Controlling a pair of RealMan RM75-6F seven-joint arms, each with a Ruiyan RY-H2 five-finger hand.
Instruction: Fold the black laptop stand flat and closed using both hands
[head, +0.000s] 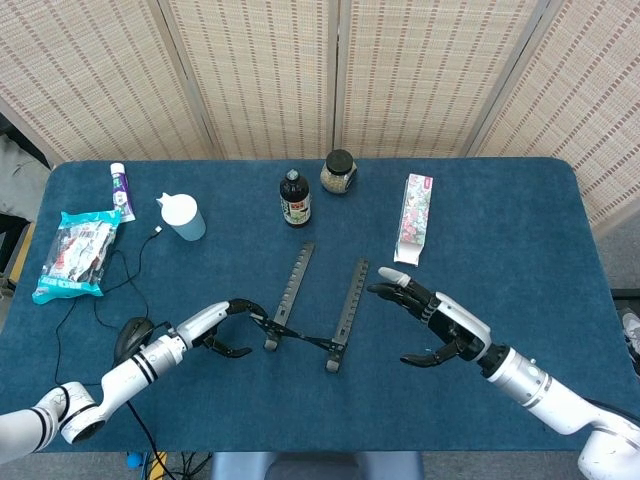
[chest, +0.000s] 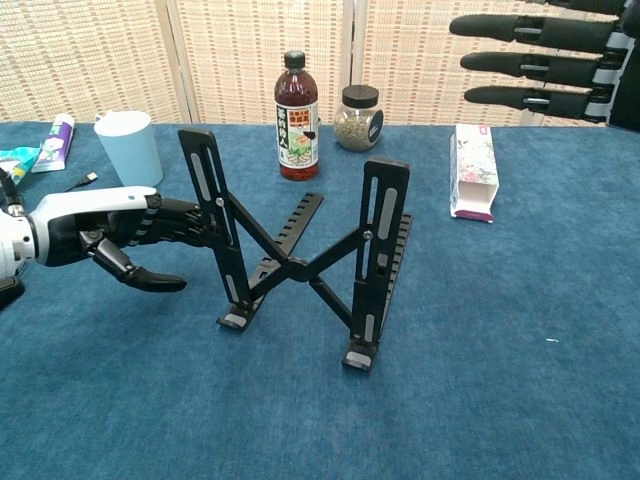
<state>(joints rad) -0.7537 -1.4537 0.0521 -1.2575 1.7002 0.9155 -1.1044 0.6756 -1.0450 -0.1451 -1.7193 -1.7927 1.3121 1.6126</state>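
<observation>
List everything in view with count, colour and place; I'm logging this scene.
laptop stand: one, black, unfolded, table centre
bottle: one, dark with white label, behind the stand
jar: one, black lid, right of the bottle
carton: one, white and pink, lying right of the jar
cup: one, pale blue, back left
tube: one, purple and white, far left
snack bag: one, teal, left edge
cable: one, black, left side
table: one, blue cloth
left hand: fingertips at the stand's left upright
right hand: open, right of the stand, apart from it
</observation>
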